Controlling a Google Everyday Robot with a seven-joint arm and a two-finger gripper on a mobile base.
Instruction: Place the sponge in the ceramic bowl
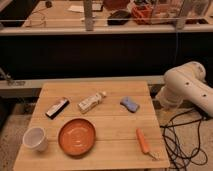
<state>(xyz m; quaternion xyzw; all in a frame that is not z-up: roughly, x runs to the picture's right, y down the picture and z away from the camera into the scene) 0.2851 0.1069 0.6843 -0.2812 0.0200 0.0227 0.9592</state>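
Observation:
The sponge (129, 104), a small blue pad, lies flat on the right back part of the wooden table (115, 125). The ceramic bowl (76, 136), a wide shallow orange-brown dish, sits upright and empty at the front left of centre. The two are well apart. The white rounded segments of my arm (186, 90) show, beyond the table's right edge and level with the sponge. My gripper is in view below the arm, open and pointing down.
A white cup (35, 138) stands left of the bowl. A white tube (92, 102) and a black-and-white flat object (57, 107) lie at the back. An orange-handled tool (143, 141) lies front right. Black cables (182, 137) trail on the floor at right.

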